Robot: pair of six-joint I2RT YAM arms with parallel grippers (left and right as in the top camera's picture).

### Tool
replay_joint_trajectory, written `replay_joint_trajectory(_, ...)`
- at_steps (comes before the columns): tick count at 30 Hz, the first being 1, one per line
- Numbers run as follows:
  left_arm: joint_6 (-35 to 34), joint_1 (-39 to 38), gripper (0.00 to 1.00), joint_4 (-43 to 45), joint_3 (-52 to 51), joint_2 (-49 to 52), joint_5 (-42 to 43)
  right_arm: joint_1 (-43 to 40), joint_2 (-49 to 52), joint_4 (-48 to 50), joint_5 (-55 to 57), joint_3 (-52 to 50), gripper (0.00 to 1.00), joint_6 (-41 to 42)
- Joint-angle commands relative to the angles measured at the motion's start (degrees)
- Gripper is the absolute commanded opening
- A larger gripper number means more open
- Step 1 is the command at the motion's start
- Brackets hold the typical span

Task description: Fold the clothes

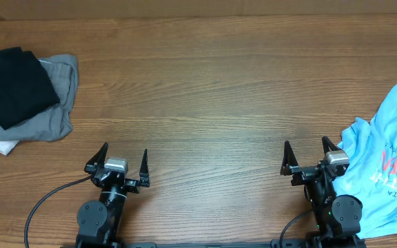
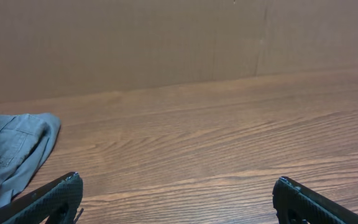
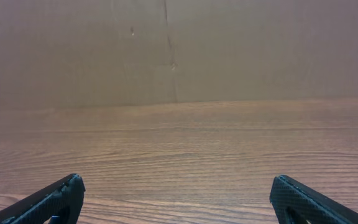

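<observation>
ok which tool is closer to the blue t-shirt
Right. The right tool sits just beside the blue t-shirt, at its edge toward the middle; the left tool is far across the table from it.

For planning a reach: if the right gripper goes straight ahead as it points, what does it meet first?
The way looks free: the right gripper faces bare table up to the brown wall, depth unclear. The blue T-shirt lies to its right.
</observation>
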Motion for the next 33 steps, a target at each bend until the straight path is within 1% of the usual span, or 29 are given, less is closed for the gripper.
replay_joint_trajectory(1, 0.68, -0.39, 1.0, 0.26, -0.44, -0.63, -0.61, -0.26, -0.42, 0.37, 0.04, -0.59, 1.0, -0.2)
replay_joint_trajectory(11, 1.16, -0.35, 1.0, 0.26, -0.44, -0.63, -1.14, -0.22, -0.42, 0.46, -0.61, -0.59, 1.0, -0.13)
replay_joint_trajectory(13, 0.87, -0.35, 1.0, 0.59, -0.44, -0.63, -1.01, -0.22, -0.42, 1.9, -0.59, -0.59, 1.0, -0.13)
replay_joint_trajectory(14, -0.79, -0.35, 1.0, 1.2, -0.44, -0.63, -0.57, -0.22, -0.42, 1.88, -0.55, -0.57, 1.0, -0.13)
replay_joint_trajectory(15, -5.27, -0.35, 1.0, 1.49, -0.33, -0.63, -0.55, -0.22, -0.39, 1.46, -0.5, -0.57, 1.0, -0.15)
replay_joint_trajectory(16, -6.67, -0.35, 1.0, 0.76, -0.04, -0.63, -0.57, -0.22, -0.39, 1.36, -0.5, -0.57, 1.0, -0.13)
replay_joint_trajectory(19, -7.43, -0.35, 1.0, -3.08, 1.64, -0.61, -0.57, -0.22, -0.39, 0.9, 1.66, -0.55, 1.0, 0.92)
replay_joint_trajectory(21, -7.5, -0.35, 1.0, -6.38, 3.63, -0.57, -0.85, -0.22, -0.39, -0.79, 4.0, 0.2, 1.0, 3.13)
replay_joint_trajectory(25, -7.54, -0.35, 1.0, -13.0, 8.72, 0.66, -2.16, -0.22, -0.24, -5.42, 4.02, 2.93, 1.0, 3.28)
replay_joint_trajectory(28, -7.96, -0.35, 1.0, -15.23, 12.76, 3.65, -2.08, -0.22, 0.24, -8.76, 4.92, 5.64, 1.0, 3.28)
replay_joint_trajectory(33, -7.93, -0.35, 1.0, -17.62, 20.37, 12.87, -2.47, -0.22, 3.89, -12.96, 7.26, 11.91, 1.0, 3.3)
